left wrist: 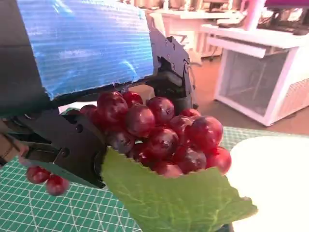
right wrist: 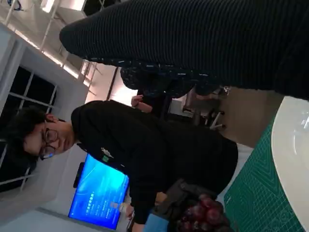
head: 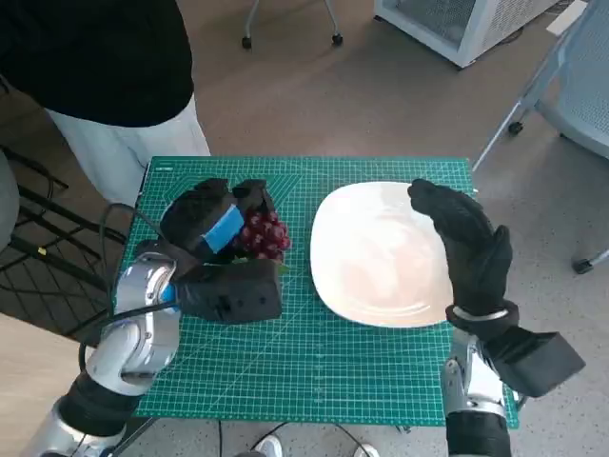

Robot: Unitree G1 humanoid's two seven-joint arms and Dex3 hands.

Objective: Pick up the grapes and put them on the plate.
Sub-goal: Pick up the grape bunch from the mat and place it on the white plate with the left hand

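Over green cutting mat (head: 314, 371): left hand (head: 214, 228) fingers grasping grapes (head: 265, 234); right hand (head: 471, 248) fingers released above plate (head: 376, 286).

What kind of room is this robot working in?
Probably a lab or office workspace, not a home. The white plate sits on a green cutting mat with a printed grid, wheeled chair legs stand on the floor, and a blue screen glows behind a seated person.

Left hand (head: 211, 227) covers most of grapes (head: 265, 234); plate (right wrist: 289, 159) wholly in frame.
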